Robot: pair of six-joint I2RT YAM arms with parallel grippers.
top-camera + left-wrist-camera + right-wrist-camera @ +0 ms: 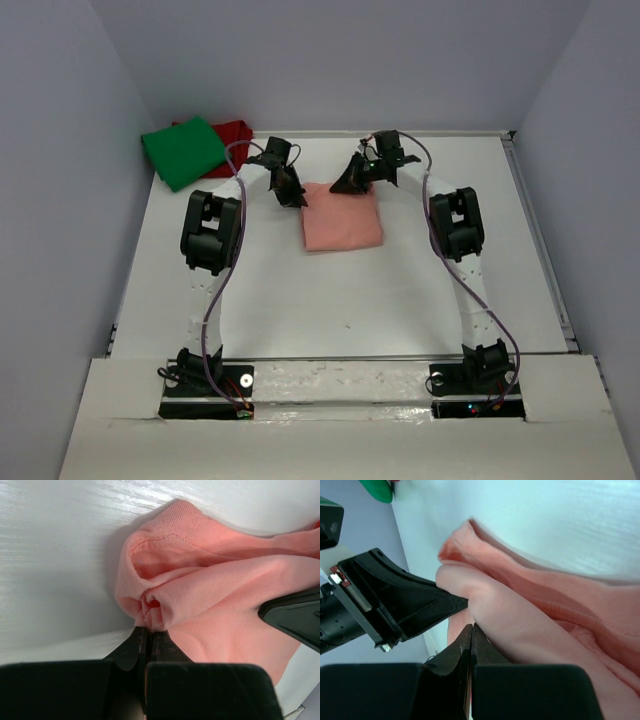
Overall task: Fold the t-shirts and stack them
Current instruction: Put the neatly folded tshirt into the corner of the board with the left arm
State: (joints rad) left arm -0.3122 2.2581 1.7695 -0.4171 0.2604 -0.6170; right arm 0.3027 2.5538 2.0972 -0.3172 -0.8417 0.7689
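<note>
salmon-pink tee lies folded mid-tabletop, at the centre of the top frame. left fingers are closed, pinching a bunched corner at its upper left. right fingers are closed too, nipped into the fold along that same upper edge. the cloth spreads from both towards the frame's lower edge. green tee and dark red tee sit upper left, nearer the left arm.

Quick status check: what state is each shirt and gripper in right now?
pink t-shirt: folded, lying flat
green t-shirt: folded, atop dark red t-shirt
dark red t-shirt: mostly covered, fold unclear
left gripper: shut on pink t-shirt corner
right gripper: shut, tips against pink t-shirt, grip unclear
</note>
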